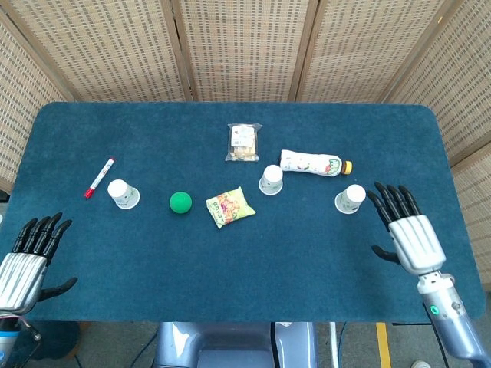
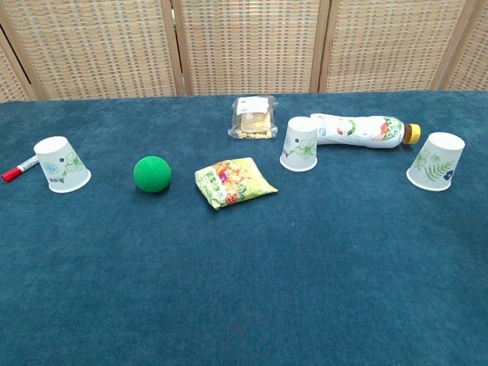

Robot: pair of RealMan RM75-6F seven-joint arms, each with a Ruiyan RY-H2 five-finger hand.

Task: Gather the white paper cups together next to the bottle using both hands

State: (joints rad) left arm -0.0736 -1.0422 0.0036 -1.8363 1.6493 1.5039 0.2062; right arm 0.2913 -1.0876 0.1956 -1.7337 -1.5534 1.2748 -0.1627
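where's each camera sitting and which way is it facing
Head view: high above the near table edge, looking steeply down on the blue felt table; both open hands show, left hand and right hand.
Chest view: low at the near edge, facing across the table toward the wicker screen; no part of the robot shows.
Both share the three white paper cups, the lying plastic bottle and the green ball.
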